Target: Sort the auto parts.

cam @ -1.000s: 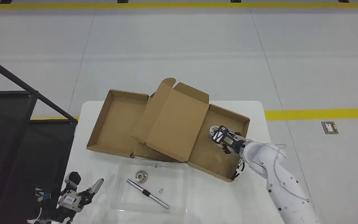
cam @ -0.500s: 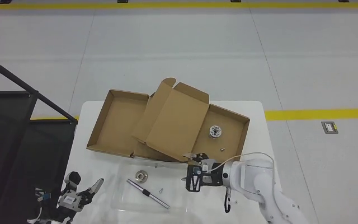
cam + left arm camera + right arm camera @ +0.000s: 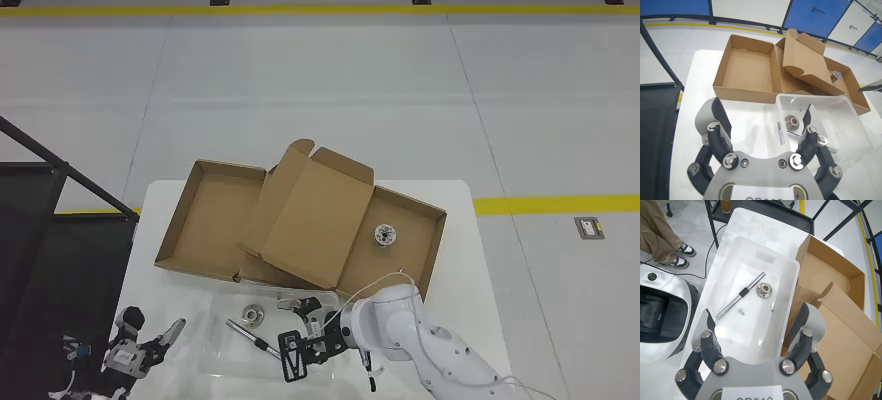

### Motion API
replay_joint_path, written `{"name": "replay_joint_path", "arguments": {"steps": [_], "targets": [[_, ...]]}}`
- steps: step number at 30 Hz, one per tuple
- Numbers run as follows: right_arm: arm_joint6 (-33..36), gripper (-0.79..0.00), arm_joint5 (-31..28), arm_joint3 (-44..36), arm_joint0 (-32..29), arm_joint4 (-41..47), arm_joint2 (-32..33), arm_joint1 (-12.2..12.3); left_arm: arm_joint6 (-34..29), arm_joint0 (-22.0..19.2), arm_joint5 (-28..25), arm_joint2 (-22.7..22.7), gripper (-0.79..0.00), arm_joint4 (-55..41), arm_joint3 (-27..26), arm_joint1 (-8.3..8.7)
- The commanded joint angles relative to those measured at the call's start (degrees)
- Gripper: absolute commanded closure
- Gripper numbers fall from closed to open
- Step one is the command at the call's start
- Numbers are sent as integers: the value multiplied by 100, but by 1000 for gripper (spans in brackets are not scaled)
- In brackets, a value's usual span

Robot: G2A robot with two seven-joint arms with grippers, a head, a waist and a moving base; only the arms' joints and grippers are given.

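The right gripper (image 3: 755,315) hung just above the clear plastic bin (image 3: 757,332), jaws spread wide, holding and touching nothing. In the bin lay a steel shaft (image 3: 740,295), a round flange (image 3: 764,290) just beside it and a small pin (image 3: 741,311). The left gripper (image 3: 762,108), likewise wide and empty, stood well apart from the bin.

Polished silver metal rod (image 3: 740,295) gleaming, a matt black band round its middle. The round grey metal flange (image 3: 764,290) looks duller, machined. Clear plastic tray (image 3: 753,332): glossy, smooth (almost glassy). Brown cardboard box (image 3: 838,321): matt, papery. White tabletop (image 3: 753,224): smooth, faintly shiny.
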Motion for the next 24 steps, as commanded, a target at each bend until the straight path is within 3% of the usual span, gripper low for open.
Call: {"name": "replay_joint_path", "arguments": {"steps": [1,10,11,13,15,24], "targets": [[0,-785,0,0,0,0,0,0,0,0,0,0,-785,0,0,0],[271,-782,135,531,282,-777,-811,-185,0,0,0,0,-785,0,0,0],[261,-699,124,596,350,-855,-927,-222,0,0,0,0,-785,0,0,0],[312,-640,207,754,467,-1009,-1103,-295,0,0,0,0,-785,0,0,0],[295,-391,240,870,575,-1110,-1238,-359,0,0,0,0,-785,0,0,0],[453,-391,131,1569,1032,-1156,-1808,-736,0,0,0,0,-785,0,0,0]]}}
